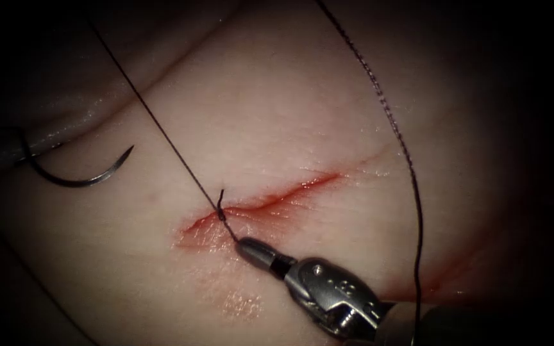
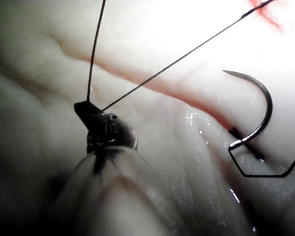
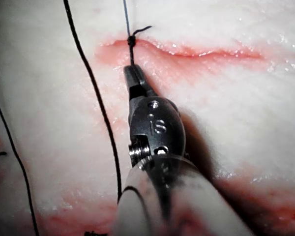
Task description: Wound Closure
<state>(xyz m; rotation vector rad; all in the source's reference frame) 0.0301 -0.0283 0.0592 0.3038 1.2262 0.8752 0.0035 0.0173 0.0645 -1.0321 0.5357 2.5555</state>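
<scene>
Pale tissue [image 1: 277, 115]; both tools' jaws clamped on thread [image 1: 161, 131], needle [image 1: 78, 176] loose left.

Endoscope: above and in front of the cut [image 1: 261, 204]. Wrist views: close, looking along each shaft at own tool. All share cut, thread [image 1: 161, 131].

Endoscope light pools on the tissue [image 1: 277, 109] at centre, falling to black at every edge. Wet glints sparkle beside the cut [image 1: 270, 202]. The right hand [image 3: 132, 73] casts a dark shadow alongside its own shaft.
</scene>
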